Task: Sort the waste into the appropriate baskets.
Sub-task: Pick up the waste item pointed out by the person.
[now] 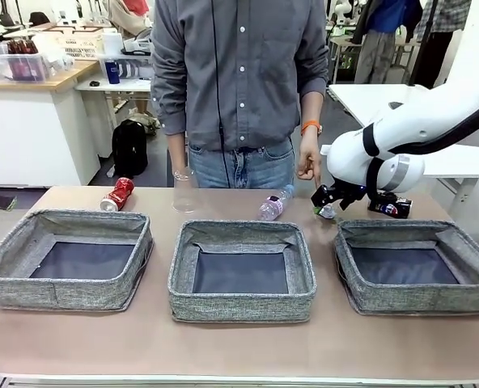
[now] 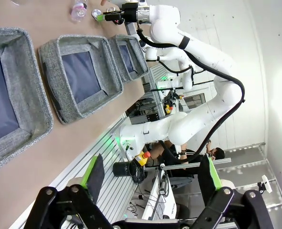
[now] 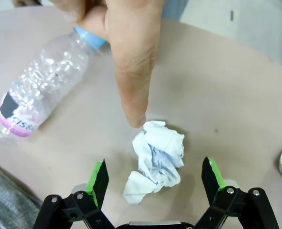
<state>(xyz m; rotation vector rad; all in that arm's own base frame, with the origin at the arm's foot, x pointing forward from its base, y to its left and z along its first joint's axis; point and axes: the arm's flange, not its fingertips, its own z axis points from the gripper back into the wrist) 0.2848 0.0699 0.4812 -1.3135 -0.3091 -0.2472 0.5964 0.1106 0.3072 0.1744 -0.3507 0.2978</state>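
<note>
Item: crumpled white paper ball (image 3: 156, 161), just beyond the far-left corner of the right basket (image 1: 417, 297); person's finger (image 3: 131, 81) pointing at it. My right gripper (image 3: 156, 167): jaws wide, straddling it. Step: pick-up. Next, I judge: lower, close.

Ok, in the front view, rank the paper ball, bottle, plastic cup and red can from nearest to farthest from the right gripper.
1. Paper ball, just below the right gripper.
2. Bottle, to its left.
3. Plastic cup, behind the middle basket.
4. Red can, far left.

Tan table (image 1: 239, 347), three grey baskets (image 1: 241, 305), red can (image 1: 119, 194), cup (image 1: 184, 191), bottle (image 1: 274, 204), paper ball (image 3: 155, 160), dark can (image 1: 390, 208)
</note>
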